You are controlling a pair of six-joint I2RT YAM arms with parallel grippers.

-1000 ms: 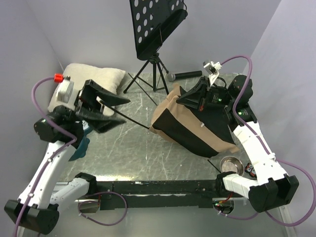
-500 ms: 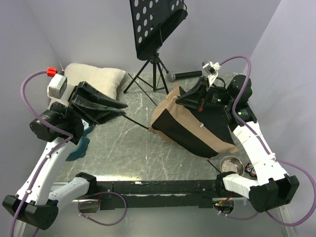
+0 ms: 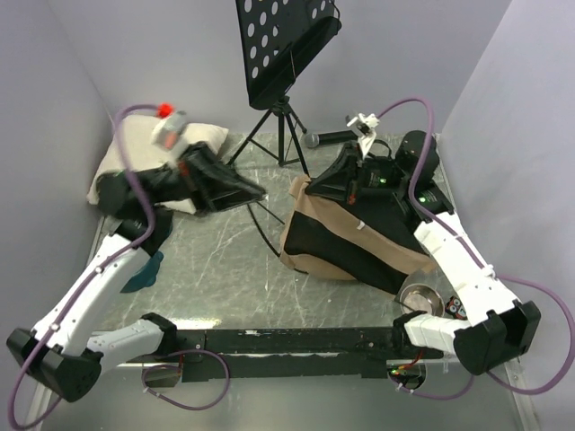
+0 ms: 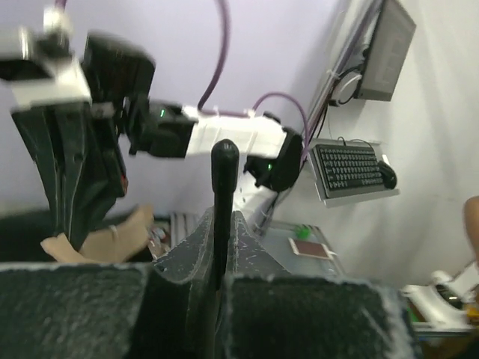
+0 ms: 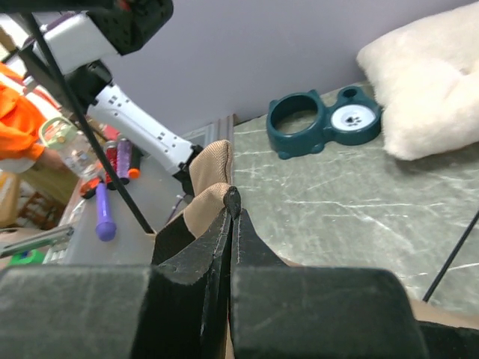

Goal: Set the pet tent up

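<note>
Overhead, a grey scratched table point(image 3: 216, 269) holds a pet tent point(image 3: 346, 242), a slumped heap of tan-brown fabric with black lining, lying right of centre in front of the right arm; its upper left corner is lifted off the table; the right gripper point(image 3: 319, 186) reaches in from the right and is clenched on that raised corner; in the right wrist view the two black fingers point(image 5: 217, 247) are pressed together with a fold of the tan fabric point(image 5: 209, 172) pinched at their tips.

Across the table, the left arm stretches up from the lower left, and the left gripper point(image 3: 256, 191) points right toward the tent; its jaws are clamped on the end of a thin black pole point(image 3: 262, 220); the pole curves down from the fingertips to the near left edge of the tent; in the left wrist view the rounded end of the pole point(image 4: 224, 179) stands up between the closed fingers point(image 4: 198, 239), with the right arm and a scrap of tan fabric beyond it.

Around them: a cream-white pillow point(image 3: 135, 148) lies at the far left corner, partly behind the left arm; a black music stand point(image 3: 283, 45) on a tripod stands at the far middle; a microphone point(image 3: 337, 137) lies flat just right of the tripod; a metal bowl point(image 3: 420, 296) sits at the near right, just beside the tent; a teal double bowl point(image 5: 322, 123) sits on the table near the pillow, seen clearly from the right wrist.
</note>
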